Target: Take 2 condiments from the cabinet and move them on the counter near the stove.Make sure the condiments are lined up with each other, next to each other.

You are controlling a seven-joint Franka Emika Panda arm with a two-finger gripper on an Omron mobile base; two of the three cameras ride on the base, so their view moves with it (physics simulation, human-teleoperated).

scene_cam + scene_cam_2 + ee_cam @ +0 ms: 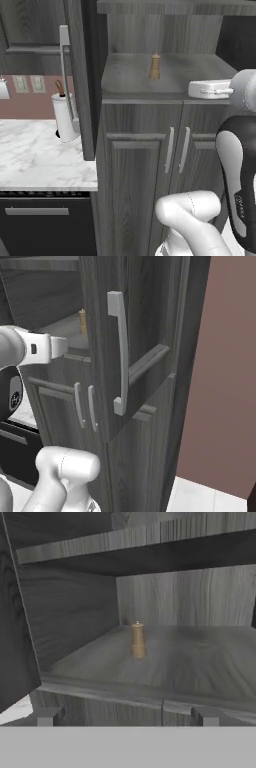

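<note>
The pepper mill stands upright on the floor of the cabinet's open shelf niche, its long axis vertical and its knobbed top pointing straight up. It sits toward the front of the niche, nearer the left side wall, with bare shelf on every side of it and nothing touching it. In the hand view it appears just left of centre, beyond the front lip of the shelf. The gripper is held in front of that lip, level with the niche and facing into it, its two finger tips spread wide apart with nothing between them. Below the shelf, the double lower doors are closed, their silver bar handles side by side. The upper cabinet door stands swung open. To the left of the cabinet, on the marble counter, a white paper-towel roll stands upright beside the cabinet's side wall.
</note>
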